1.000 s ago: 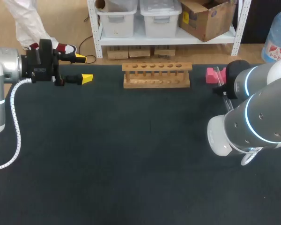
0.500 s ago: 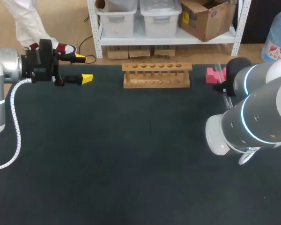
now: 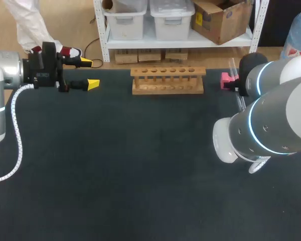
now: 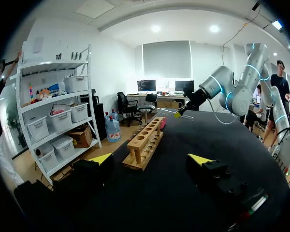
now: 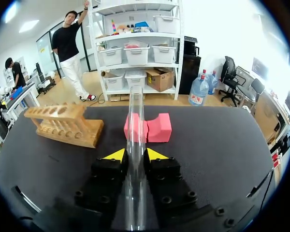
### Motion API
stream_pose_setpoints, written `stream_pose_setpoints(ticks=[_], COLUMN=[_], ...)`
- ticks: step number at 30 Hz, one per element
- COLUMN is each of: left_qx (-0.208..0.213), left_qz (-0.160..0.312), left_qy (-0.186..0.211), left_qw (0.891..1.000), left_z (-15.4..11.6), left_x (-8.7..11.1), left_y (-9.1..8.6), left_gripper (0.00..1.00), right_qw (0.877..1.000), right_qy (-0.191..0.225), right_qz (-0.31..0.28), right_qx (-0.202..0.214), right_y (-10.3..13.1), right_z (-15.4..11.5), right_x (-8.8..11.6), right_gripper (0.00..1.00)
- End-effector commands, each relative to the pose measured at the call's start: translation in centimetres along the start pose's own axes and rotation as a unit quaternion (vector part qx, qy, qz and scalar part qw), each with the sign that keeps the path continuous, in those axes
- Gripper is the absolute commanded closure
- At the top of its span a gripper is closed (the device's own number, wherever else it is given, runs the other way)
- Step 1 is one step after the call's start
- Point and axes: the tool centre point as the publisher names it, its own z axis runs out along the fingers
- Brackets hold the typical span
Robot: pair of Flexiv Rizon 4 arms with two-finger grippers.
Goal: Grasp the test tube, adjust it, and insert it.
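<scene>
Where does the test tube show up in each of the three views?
Head view: the test tube is held tilted near the table's far right corner, beside the pink block.
Left wrist view: far ahead, a thin line at the right gripper, beyond the wooden rack.
Right wrist view: clamped between the right gripper's fingers, pointing ahead at the pink block.
Shared landmark: the wooden rack, visible in all three.

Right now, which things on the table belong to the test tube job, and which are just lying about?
Job: test tube, held in the right tool; wooden rack.
Lying about: pink foam block; left tool, open, holding nothing.
</scene>
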Motion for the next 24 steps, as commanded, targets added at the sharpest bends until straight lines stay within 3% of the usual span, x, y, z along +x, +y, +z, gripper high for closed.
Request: stream_pose_setpoints(ticks=[1,12,24], left_qx=[-0.002,-0.002,-0.002], left_qz=[0.001,0.001,0.001], left_qy=[-0.002,-0.002,-0.002], left_qw=[1.000,1.000,1.000], left_z=[0.0,0.0,0.0], left_x=[0.1,0.1,0.1], left_y=[-0.1,-0.1,-0.1], left_gripper=[0.00,0.00,0.00], right_qw=[1.000,1.000,1.000], right_qy=[0.005,-0.008,-0.014], right_qz=[0.003,0.008,0.007], right_qx=[0.028,0.027,-0.019], right_y=[1.2,5.9,10.1], right_z=[-2.1,-3.2,-2.2], right_x=[-0.9,-2.9,-3.4], right_gripper=[1.00,1.00,1.00])
